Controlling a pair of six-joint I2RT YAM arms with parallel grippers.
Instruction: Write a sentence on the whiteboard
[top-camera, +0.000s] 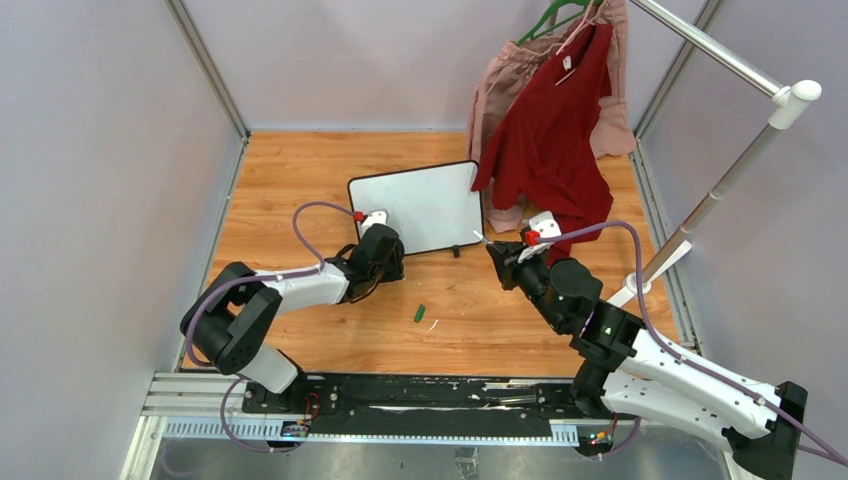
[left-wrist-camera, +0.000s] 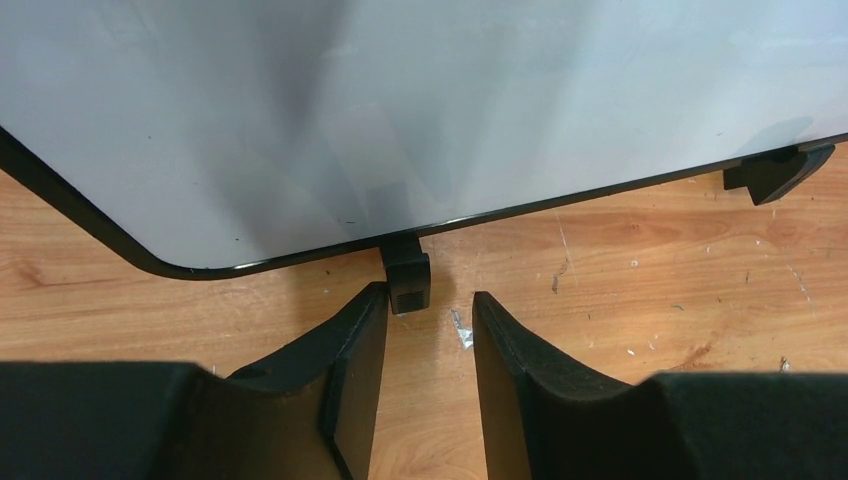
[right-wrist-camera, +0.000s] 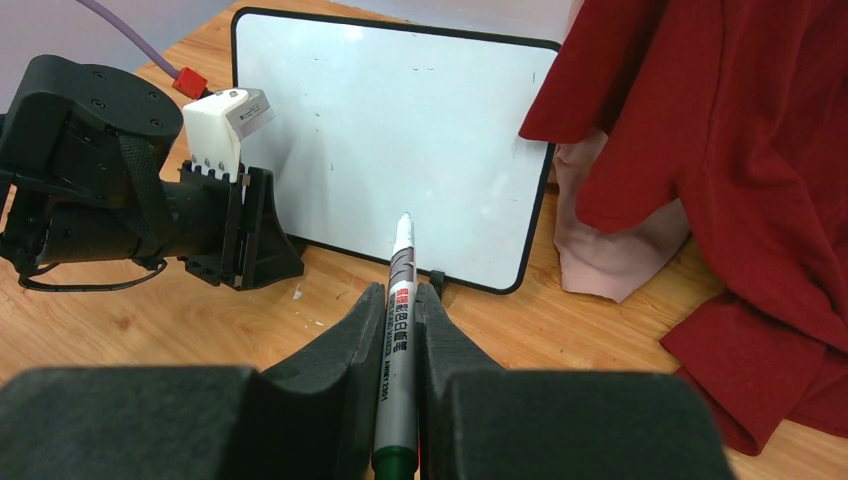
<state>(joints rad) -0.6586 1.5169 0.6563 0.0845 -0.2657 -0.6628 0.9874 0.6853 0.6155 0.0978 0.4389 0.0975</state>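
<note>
Red label on marker (right-wrist-camera: 399, 335) barrel: small print, too blurred to read; nothing else legible.

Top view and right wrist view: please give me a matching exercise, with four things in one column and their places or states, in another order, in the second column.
1. whiteboard
2. marker
3. small green object
4. red garment

A. hanging by the board's right side
B. blank, no writing
C. clamped between the right fingers, tip bare
D. lying loose on the table, nearer than the board

Pairs: 1-B, 2-C, 3-D, 4-A
</note>
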